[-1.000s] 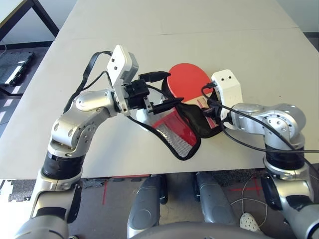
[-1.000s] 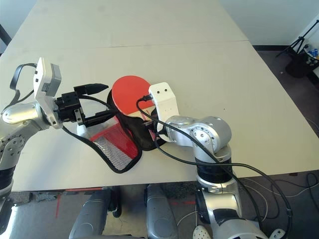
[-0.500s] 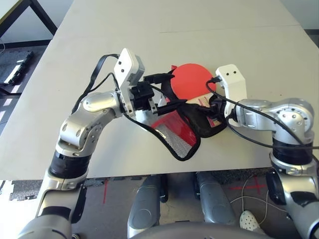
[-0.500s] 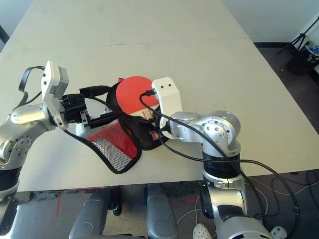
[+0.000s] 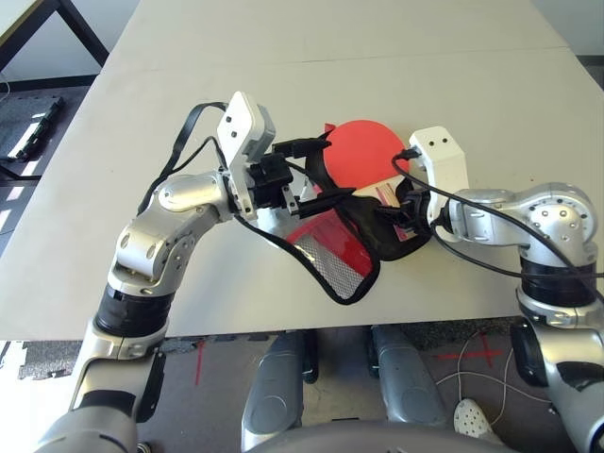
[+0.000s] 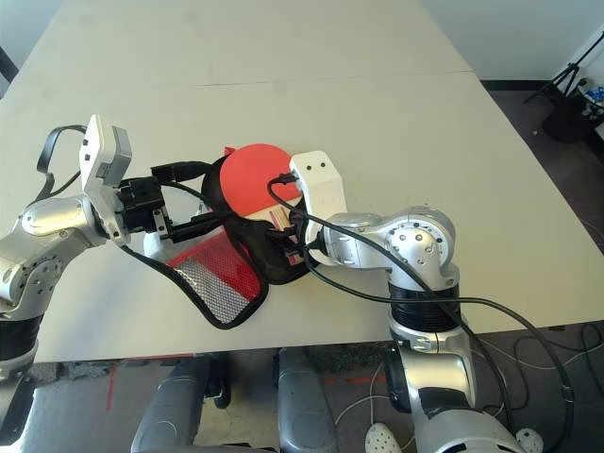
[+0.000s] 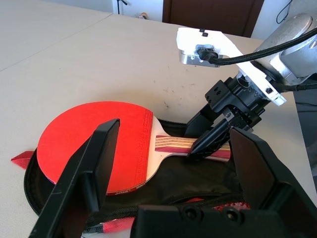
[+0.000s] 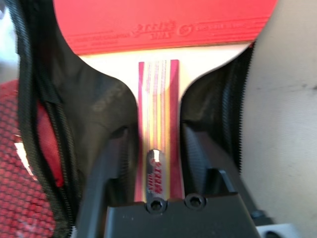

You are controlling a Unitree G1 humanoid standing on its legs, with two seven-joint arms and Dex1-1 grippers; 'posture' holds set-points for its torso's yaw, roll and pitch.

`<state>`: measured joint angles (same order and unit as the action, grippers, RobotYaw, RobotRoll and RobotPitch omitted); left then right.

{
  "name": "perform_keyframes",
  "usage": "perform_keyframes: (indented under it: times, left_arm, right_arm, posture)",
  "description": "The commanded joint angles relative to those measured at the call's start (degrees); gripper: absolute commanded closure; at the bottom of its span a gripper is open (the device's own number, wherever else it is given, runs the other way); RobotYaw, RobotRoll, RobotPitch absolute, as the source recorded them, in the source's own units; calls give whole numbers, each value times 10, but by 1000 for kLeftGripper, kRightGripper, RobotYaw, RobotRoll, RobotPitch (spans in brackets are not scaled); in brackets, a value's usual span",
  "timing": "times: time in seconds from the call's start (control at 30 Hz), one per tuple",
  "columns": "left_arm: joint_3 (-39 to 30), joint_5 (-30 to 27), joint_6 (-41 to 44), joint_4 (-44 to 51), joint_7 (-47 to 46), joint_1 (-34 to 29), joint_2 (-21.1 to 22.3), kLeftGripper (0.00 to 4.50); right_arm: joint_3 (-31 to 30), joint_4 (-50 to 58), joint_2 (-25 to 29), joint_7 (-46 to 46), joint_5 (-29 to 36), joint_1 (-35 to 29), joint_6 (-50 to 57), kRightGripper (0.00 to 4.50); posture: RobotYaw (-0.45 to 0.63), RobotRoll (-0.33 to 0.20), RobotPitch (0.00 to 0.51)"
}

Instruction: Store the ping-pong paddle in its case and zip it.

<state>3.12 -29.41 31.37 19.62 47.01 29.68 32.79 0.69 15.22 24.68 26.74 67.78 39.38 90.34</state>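
Note:
The ping-pong paddle (image 5: 363,153) lies flat in the open case (image 5: 332,251), red face up. Its striped wooden handle (image 8: 157,124) points at my right gripper (image 8: 156,134). That gripper (image 7: 208,144) is partly open around the handle near its end, one finger on each side, low over the black lining (image 5: 385,236). My left gripper (image 5: 316,170) hovers open at the case's other side, with the paddle's head just past its fingertips (image 7: 106,134). The case's red mesh flap lies folded out toward the table's near edge, below the left gripper.
The pale table (image 5: 472,75) stretches far behind and to both sides of the case. A seam (image 5: 189,68) crosses it at the back. Black cables (image 5: 472,260) loop from both wrist cameras. The near table edge (image 5: 283,332) is just below the mesh flap.
The whole view has shifted a little since one second ago. More of the paddle's handle now shows in front of the right gripper. Over the last half second the right gripper's fingers have opened wider.

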Motion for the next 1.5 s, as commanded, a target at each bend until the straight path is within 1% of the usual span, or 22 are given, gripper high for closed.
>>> perform_keyframes:
  times: [0.03, 0.07, 0.4, 0.57, 0.6, 0.63, 0.77, 0.83, 0.9, 0.97, 1.03, 1.13, 1.17, 1.2, 1.23, 1.3, 1.37, 1.4, 1.5]
  left_arm:
    - [6, 3, 1, 8, 1, -8, 0, 0]
    - [6, 3, 1, 8, 1, -7, -1, 0]
    - [8, 6, -1, 7, 2, -8, -1, 0]
    - [8, 7, -1, 6, 3, -10, -1, 0]
    - [8, 7, -1, 6, 3, -10, -1, 0]
    - [8, 8, -2, 5, 4, -11, -1, 0]
    - [11, 9, -3, 4, 4, -11, -2, 0]
    - [12, 10, -4, 2, 5, -10, -4, 0]
    - [13, 10, -5, -2, 5, -7, -5, 0]
    - [9, 9, -5, -5, 7, -5, -4, 0]
    - [3, 6, -5, -7, 8, -4, 0, 0]
    - [-18, -5, 1, -7, 8, 2, 8, 0]
    - [-31, -18, 11, 3, 11, 9, 18, 0]
    - [-52, -37, 28, 14, 17, 19, 36, 0]
    - [-66, -51, 39, 22, 22, 26, 50, 0]
    - [-90, -60, 51, 31, 47, 29, 103, 0]
    - [-116, -70, 59, 32, 71, 24, 153, 0]
    - [-127, -74, 64, 33, 78, 21, 172, 0]
    - [-174, -84, 76, 15, 109, -7, 236, 0]
  right_arm:
    - [-17, 20, 13, -12, -1, -7, 22, 3234]
    - [-19, 24, 15, -17, -1, -7, 22, 3373]
    - [-20, 51, 25, -63, 0, -6, 22, 3374]
    - [-4, 33, 14, -42, -4, -7, 22, 3374]
    - [1, 31, 12, -36, -5, -8, 22, 2649]
    - [4, 32, 13, -34, -3, -8, 22, 2420]
    - [17, 45, 24, -38, 18, -12, 22, 1255]
    - [24, 57, 42, -48, 42, -15, 22, 663]
    - [32, 72, 84, -75, 69, -16, 22, 17]
    - [42, 81, 146, -122, 87, -13, 22, 17]
    - [51, 85, 187, -162, 89, -11, 22, 17]
    - [51, 97, 252, -250, 55, -16, -14, 17]
    - [40, 107, 286, -307, 21, -27, -59, 17]
    - [27, 113, 323, -382, -30, -47, -127, 17]
    - [17, 115, 350, -439, -70, -63, -180, 17]
    - [-8, 101, 396, -559, -142, -93, -282, 17]
    - [-23, 76, 418, -647, -192, -112, -353, 17]
    - [-27, 64, 422, -676, -211, -118, -379, 17]
    - [-40, 23, 416, -751, -266, -121, -448, 17]
  posture:
    - [-68, 0, 255]
    - [-69, 0, 255]
    - [-65, 0, 249]
    - [-67, 0, 252]
    - [-69, 0, 253]
    - [-71, 0, 253]
    - [-79, 0, 253]
    - [-84, 0, 253]
    - [-87, 0, 254]
    - [-89, 0, 255]
    - [-88, 0, 255]
    - [-84, 0, 252]
    - [-81, 0, 251]
    - [-71, 0, 251]
    - [-71, 0, 251]
    - [-56, 0, 248]
    - [-28, 0, 244]
    - [-21, 0, 244]
    - [17, 0, 243]
